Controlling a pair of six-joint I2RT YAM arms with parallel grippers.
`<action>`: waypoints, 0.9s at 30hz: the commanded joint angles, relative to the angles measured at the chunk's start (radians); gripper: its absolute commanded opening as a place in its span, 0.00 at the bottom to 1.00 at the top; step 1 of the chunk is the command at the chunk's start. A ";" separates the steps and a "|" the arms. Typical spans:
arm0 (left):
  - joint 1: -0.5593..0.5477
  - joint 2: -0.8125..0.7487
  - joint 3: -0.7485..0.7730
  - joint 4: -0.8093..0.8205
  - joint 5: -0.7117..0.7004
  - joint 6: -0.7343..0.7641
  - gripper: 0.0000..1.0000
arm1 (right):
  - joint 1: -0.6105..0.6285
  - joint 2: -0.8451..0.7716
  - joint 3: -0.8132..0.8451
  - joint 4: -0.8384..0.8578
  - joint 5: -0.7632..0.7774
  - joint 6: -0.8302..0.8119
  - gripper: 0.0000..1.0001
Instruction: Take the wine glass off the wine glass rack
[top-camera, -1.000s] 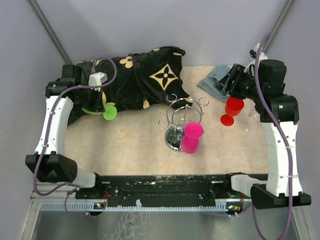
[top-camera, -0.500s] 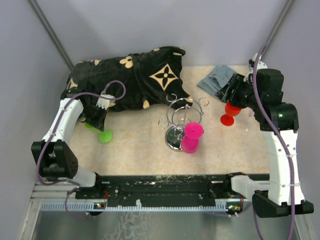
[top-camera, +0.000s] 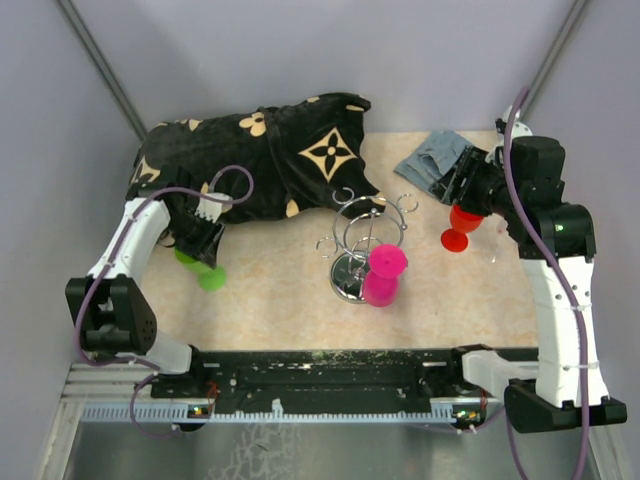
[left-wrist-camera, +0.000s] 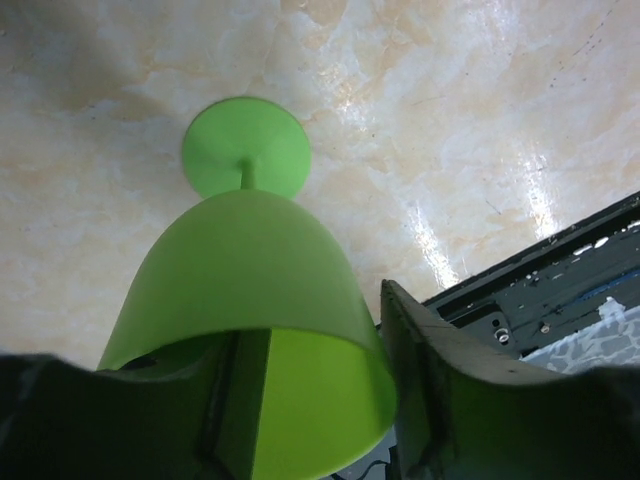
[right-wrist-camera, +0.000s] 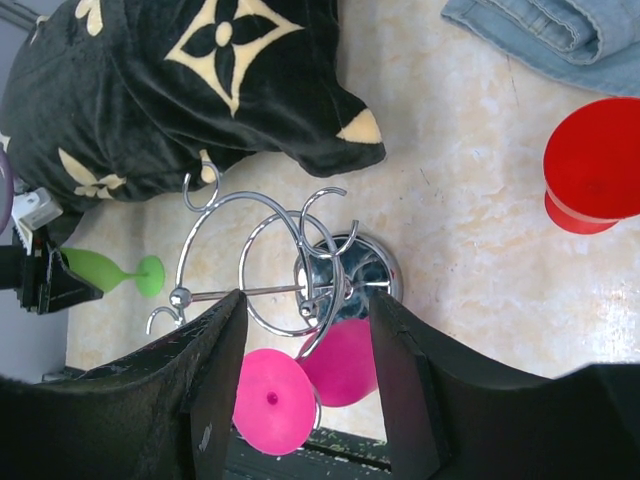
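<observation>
The wine glass rack (top-camera: 360, 232), a silver wire stand on a round base, stands mid-table and shows again in the right wrist view (right-wrist-camera: 290, 265). A pink wine glass (top-camera: 383, 275) hangs upside down from one loop arm (right-wrist-camera: 345, 360). My left gripper (top-camera: 200, 243) is low at the left with a green wine glass (top-camera: 208, 277) standing upright. Its jaws (left-wrist-camera: 315, 320) stand apart, one finger inside the green bowl (left-wrist-camera: 250, 270), one outside. My right gripper (top-camera: 468, 185) is open and empty (right-wrist-camera: 308, 298) above a red wine glass (top-camera: 460, 225).
A black cushion with cream flowers (top-camera: 260, 160) fills the back left. Folded denim (top-camera: 432, 163) lies at the back right beside the right arm. The red glass (right-wrist-camera: 595, 165) stands right of the rack. A black rail (top-camera: 330, 365) runs along the near edge.
My left arm came forward off the cushion and down to the table with the green glass, and its jaws parted. The right arm shifted slightly over the red glass.
</observation>
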 joint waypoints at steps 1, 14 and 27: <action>-0.004 -0.005 0.078 -0.046 0.019 0.001 0.57 | 0.010 -0.010 0.031 0.023 -0.016 -0.013 0.53; -0.005 -0.007 0.620 -0.168 0.187 -0.078 0.82 | 0.010 -0.147 -0.124 -0.021 -0.117 0.135 0.54; -0.005 0.109 0.652 0.321 0.425 -0.519 0.85 | 0.009 -0.449 -0.406 0.120 -0.209 0.554 0.53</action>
